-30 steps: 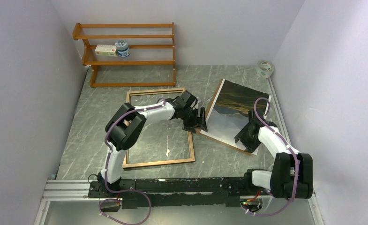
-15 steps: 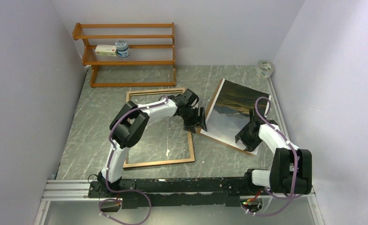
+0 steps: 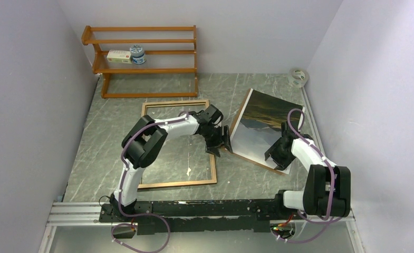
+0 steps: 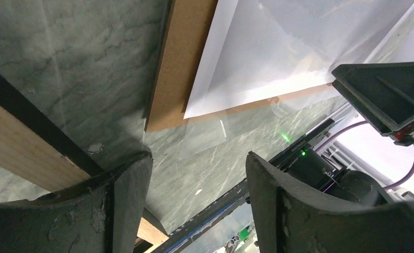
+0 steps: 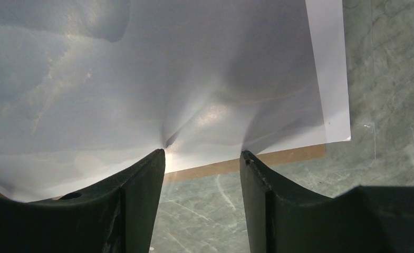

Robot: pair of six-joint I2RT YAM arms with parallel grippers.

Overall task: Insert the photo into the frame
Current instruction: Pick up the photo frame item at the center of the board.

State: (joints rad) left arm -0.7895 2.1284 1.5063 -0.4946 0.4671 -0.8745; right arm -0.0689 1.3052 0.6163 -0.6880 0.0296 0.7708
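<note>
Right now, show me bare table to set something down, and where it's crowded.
Bare table: the strip between the left wall and the frame; the stretch behind the photo, between the shelf rack and the tape roll; the band between the frame's near edge and the arm bases. Crowded: between frame and photo, around the left gripper.

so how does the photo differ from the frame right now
The frame is an open wood-coloured border with the table showing through it; the photo is a solid mountain print. The frame lies roughly square to the table edges; the photo is turned at an angle. The frame rests straight on the table; the photo lies on a brown board. Both are large rectangles, lying down.
</note>
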